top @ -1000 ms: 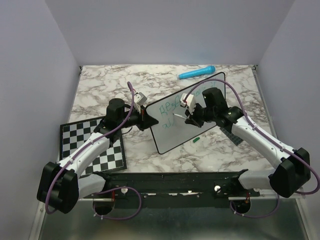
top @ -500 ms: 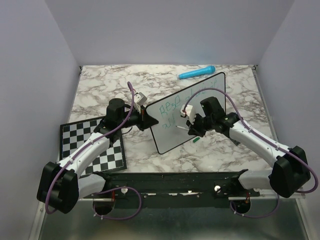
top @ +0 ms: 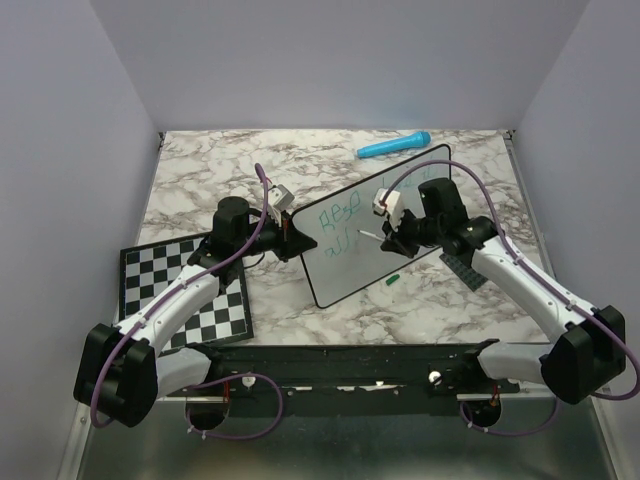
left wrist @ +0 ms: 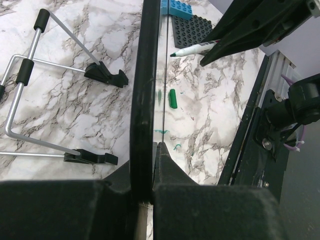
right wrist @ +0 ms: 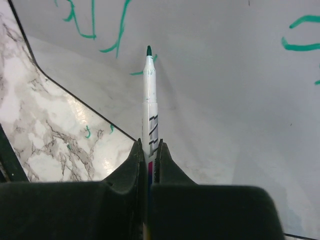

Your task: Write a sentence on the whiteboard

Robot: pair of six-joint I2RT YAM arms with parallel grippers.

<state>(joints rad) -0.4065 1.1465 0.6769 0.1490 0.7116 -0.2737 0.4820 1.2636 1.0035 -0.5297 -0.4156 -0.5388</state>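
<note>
Found whiteboard (top: 352, 272) tilted upright mid-table (top: 200, 180), left fingers (left wrist: 170, 172) clamped on its edge, right fingers (right wrist: 127, 167) pinching marker (right wrist: 149, 100) with tip near the face; judged sentence (top: 340, 214) partly written, second line barely begun, more left.

the whiteboard (top: 348, 275) stood on its long lower edge, leaning back, its white face turned up and toward the near side, with a thin black rim and rounded corners. the sentence (top: 341, 213) showed as two lines of loopy green scribble, the first across most of its width, the second only on its left part.
</note>
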